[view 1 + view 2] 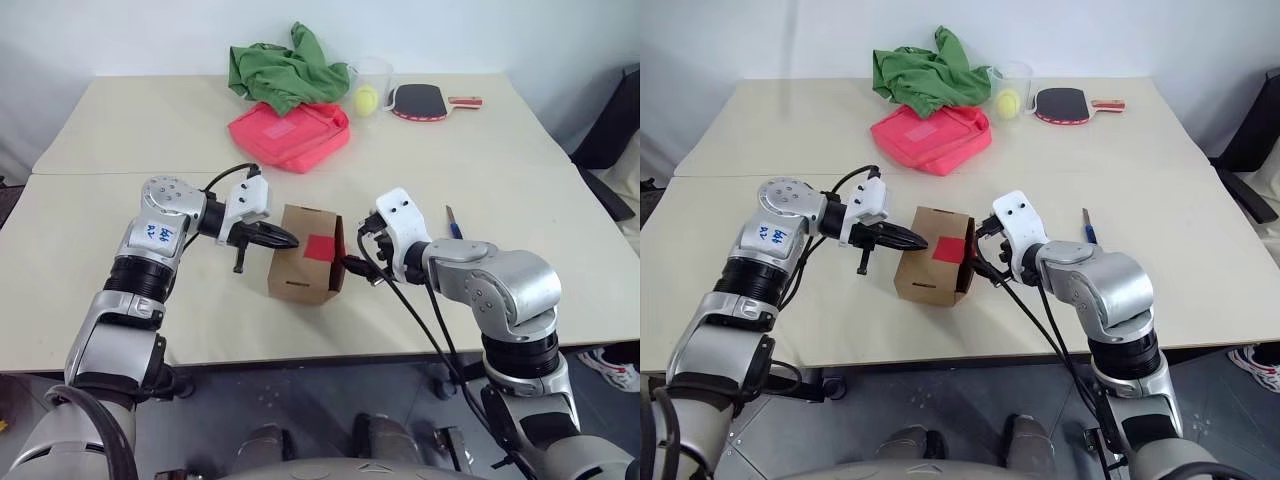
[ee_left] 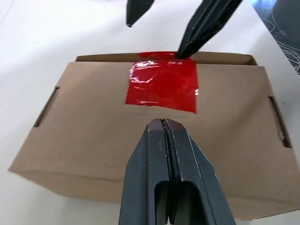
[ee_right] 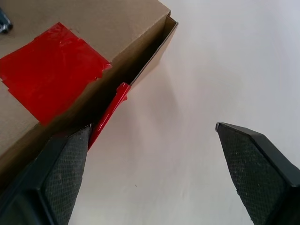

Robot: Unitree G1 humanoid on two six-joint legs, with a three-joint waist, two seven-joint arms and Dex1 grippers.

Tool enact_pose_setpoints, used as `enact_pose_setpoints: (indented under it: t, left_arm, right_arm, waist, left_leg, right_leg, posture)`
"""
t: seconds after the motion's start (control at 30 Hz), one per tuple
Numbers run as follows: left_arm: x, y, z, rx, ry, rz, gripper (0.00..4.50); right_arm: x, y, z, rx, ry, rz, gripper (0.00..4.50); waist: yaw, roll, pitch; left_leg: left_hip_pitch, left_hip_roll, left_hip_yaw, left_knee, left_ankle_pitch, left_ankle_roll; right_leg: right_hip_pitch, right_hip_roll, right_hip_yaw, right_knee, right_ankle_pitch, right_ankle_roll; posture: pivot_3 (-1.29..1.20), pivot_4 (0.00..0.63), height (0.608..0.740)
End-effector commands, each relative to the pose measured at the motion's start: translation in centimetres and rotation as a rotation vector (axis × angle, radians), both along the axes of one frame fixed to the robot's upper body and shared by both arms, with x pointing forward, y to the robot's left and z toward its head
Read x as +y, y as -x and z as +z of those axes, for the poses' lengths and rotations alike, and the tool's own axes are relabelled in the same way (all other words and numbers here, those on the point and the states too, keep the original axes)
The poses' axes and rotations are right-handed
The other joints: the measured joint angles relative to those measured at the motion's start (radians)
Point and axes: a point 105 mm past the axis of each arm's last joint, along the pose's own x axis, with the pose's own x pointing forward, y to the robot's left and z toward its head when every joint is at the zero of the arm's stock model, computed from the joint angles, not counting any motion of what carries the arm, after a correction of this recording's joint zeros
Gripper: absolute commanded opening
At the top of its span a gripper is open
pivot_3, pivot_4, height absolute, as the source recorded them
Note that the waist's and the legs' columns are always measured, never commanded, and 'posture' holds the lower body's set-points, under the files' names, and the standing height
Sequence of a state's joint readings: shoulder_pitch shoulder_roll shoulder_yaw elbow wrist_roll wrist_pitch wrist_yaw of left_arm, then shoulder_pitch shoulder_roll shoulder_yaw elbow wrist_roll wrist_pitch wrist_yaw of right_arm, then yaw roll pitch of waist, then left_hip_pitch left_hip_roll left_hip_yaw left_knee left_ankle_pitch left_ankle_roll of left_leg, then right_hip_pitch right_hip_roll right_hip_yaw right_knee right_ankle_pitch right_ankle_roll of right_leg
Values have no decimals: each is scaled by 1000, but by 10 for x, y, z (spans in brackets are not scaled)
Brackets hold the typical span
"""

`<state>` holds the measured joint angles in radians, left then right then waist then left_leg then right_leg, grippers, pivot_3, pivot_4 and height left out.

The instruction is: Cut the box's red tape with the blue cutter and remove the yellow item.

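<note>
The brown box (image 1: pixel 300 262) stands mid-table with the red tape (image 1: pixel 322 246) on its top. At the box's right edge the lid gapes a little, and the other piece of the cut tape (image 3: pixel 110 115) is stuck to the side flap's edge. My left gripper (image 1: pixel 291 241) is shut and empty, its tip (image 2: pixel 161 125) over the lid just short of the tape (image 2: pixel 163 84). My right gripper (image 1: pixel 358 262) is open at that right edge, one finger (image 3: pixel 61 173) against the box side, the other (image 3: pixel 258 168) over bare table. The blue cutter (image 1: pixel 454 222) lies on the table right of my right hand. The yellow item is hidden.
At the back of the table lie a pink-red pouch (image 1: pixel 290 130), a green cloth (image 1: pixel 285 68), a clear cup (image 1: pixel 373 78), a yellow-green ball (image 1: pixel 366 98) and a red-and-black paddle (image 1: pixel 420 100). The table's front edge runs just below the box.
</note>
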<state>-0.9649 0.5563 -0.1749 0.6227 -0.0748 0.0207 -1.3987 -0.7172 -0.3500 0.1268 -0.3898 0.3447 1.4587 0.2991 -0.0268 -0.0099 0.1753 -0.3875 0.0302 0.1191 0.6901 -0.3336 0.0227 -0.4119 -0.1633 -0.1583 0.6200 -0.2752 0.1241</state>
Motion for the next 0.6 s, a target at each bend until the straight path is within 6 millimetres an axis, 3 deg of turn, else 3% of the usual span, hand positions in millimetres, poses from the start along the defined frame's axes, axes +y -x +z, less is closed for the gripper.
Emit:
enact_pose_setpoints:
  t: [0.03,0.43,0.6]
  left_arm:
    - [0,7,-17,52,-39,-20,0]
    - [15,12,-25,71,-47,40,0]
    - [33,11,-29,73,-68,105,0]
  right_arm:
    - [-14,3,-37,128,77,-39,4431]
    - [-19,7,-56,171,115,-9,4431]
    - [-18,9,-52,160,109,11,4431]
  waist:
    - [1,0,-1]
    - [-1,0,-1]
    - [-3,1,-1]
  left_leg:
    - [0,0,0,0,0,0]
    - [0,0,-1,0,0,0]
    - [1,1,-2,-1,0,0]
  right_leg:
    - [0,0,0,0,0,0]
    - [-1,0,1,0,0,0]
    - [-1,0,1,0,0,0]
  posture:
    - [0,150,740]
    - [0,150,740]
    - [0,150,740]
